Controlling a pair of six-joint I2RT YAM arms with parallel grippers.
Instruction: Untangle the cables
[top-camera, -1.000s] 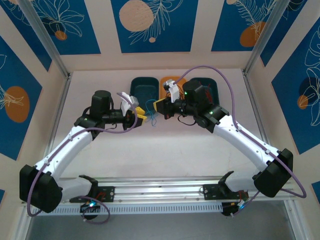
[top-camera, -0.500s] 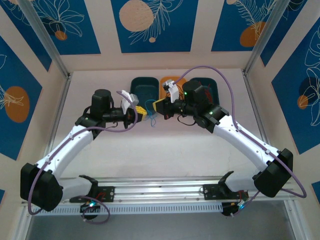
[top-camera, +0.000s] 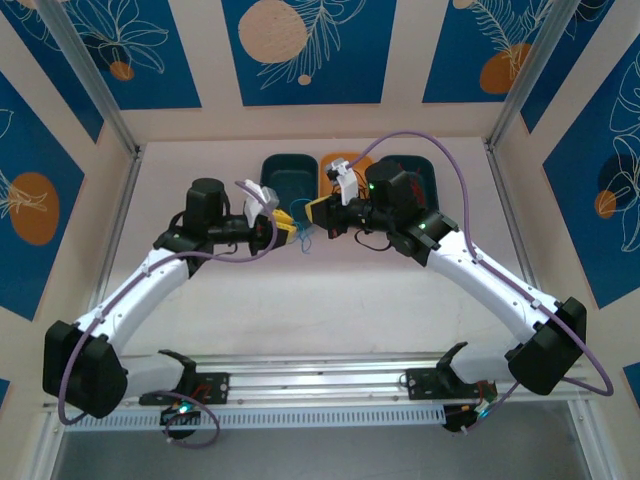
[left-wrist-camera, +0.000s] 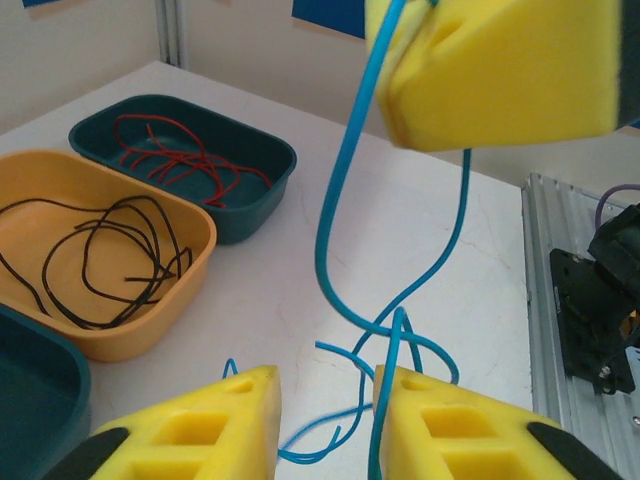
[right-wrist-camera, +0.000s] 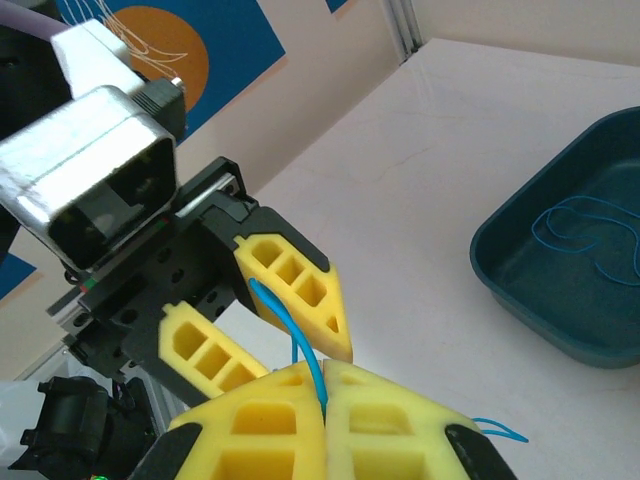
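Left pincer (left-wrist-camera: 325, 385) nudged rightward, spread; right pincer (right-wrist-camera: 322, 375) pinching blue cable (left-wrist-camera: 329, 215), hanging vertical.

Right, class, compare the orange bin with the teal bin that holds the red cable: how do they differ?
The orange bin is orange and holds a black cable; the teal bin is dark teal and holds a red cable. In the left wrist view the orange bin lies nearer the camera, the teal bin just beyond it. Both are shallow, round-cornered bins with cable lying loose inside.
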